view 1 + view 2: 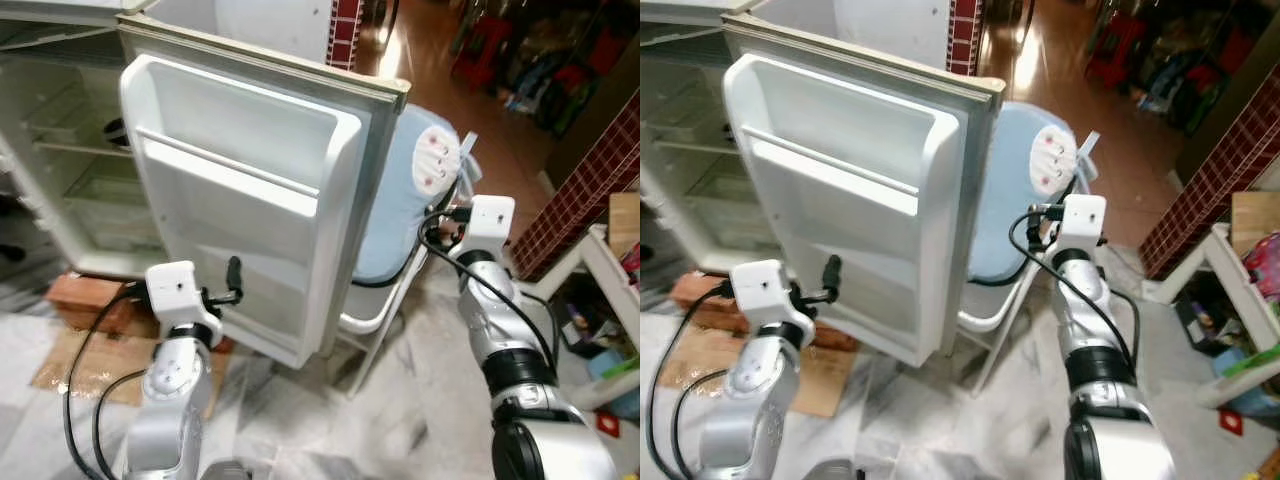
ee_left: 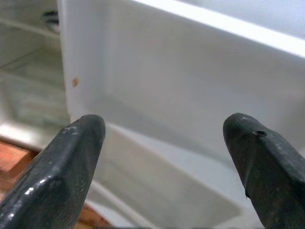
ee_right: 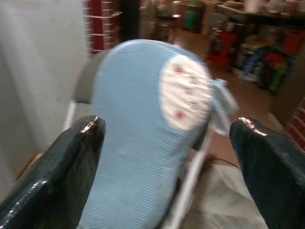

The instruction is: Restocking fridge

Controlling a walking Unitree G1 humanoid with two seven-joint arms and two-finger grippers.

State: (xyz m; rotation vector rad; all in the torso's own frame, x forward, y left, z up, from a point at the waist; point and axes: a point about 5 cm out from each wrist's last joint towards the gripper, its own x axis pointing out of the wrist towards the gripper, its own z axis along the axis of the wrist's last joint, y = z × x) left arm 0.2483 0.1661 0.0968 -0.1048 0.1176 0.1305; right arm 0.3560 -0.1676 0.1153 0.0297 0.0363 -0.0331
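The fridge [image 1: 70, 170] stands in the upper left of the frame with its door [image 1: 250, 200] swung wide open, the inner door shelves facing the camera and the free door edge running down the frame centre. The left hand [image 1: 232, 282] sits low and left of centre, just in front of the lower door liner; its fingers [image 2: 71, 162] are spread apart and grip nothing. The right hand [image 3: 167, 157] is right of centre, beyond the door edge, fingers likewise parted and empty, facing a blue padded chair [image 1: 400, 200] that stands just behind the door. The chair's white frame [image 1: 375, 325] takes up the gap between door edge and right arm. Cardboard [image 1: 80, 360] lies on the floor [image 1: 400, 420] at lower left, below the fridge body.
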